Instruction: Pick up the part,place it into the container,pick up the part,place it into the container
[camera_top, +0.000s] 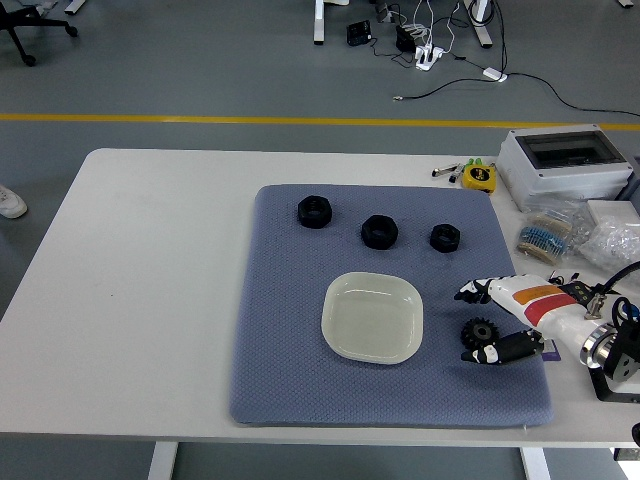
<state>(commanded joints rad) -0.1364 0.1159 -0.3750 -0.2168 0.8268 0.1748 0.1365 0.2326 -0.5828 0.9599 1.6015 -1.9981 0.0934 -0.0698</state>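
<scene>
Your right hand (492, 322) comes in from the right edge, white shell w/ an orange stripe, black fingers. It sits low over the right side of the blue-grey mat (290, 330), which has a quilted, fabric-like texture w/ rounded corners. Fingers are spread around the large gear (479, 331): thumb (503, 350) lies just near of it, the other fingers (470, 291) reach past its far side. Can't tell if any pad touches the gear; nothing is clamped. Gear is black, toothed, lying flat on the mat. No small gear visible beside it, likely under the fingers, can't confirm.

Container (372, 316) is a pale, glossy, rounded-square dish, shallow, on the mat just left of the gear, nothing inside.

Three black hex nuts in a row on the mat's far part: left nut (314, 211), middle nut (379, 230), right nut (445, 237), all matte and chunky.

Off the mat, far right on the white table (150, 260): grey box (565, 162) w/ a clear lid, yellow tape measure (479, 176), crinkly clear bags (585, 238).
</scene>
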